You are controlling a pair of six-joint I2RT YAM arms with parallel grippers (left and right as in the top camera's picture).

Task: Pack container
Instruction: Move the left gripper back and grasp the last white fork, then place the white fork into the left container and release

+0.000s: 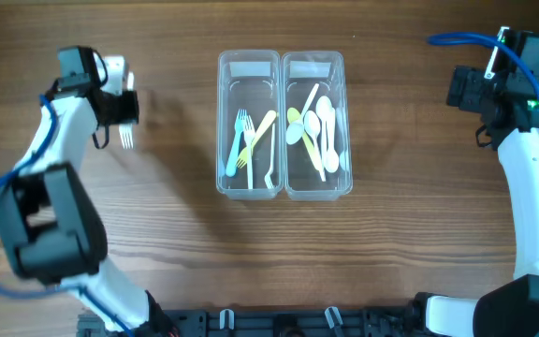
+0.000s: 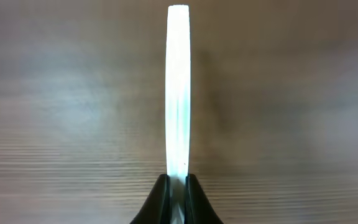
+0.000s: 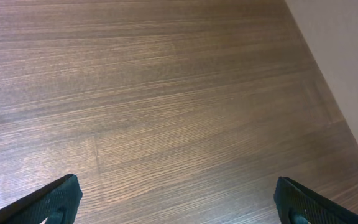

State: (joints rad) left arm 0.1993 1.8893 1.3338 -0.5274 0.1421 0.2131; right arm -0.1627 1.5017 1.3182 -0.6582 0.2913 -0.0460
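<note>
Fork (image 2: pixel 179 93), white, is gripped edge-on near its middle by the left gripper (image 2: pixel 178 186). The fingers are closed tight on it, and the free ends project on either side of the fingertips above the table (image 2: pixel 55 93). In the overhead view the tines show just past the gripper. The fork compartment (image 1: pixel 248 67) lies well apart from the tool, off to the side facing the other arm. The spoon compartment (image 1: pixel 313 67) touches it on the far side.

The right gripper (image 3: pixel 179 208) is spread wide and holds nothing.

Carrying is judged the step in hand. The fork is best turned lengthwise to the compartment and lowered past the rim before being released. The nearer compartment should be chosen.
</note>
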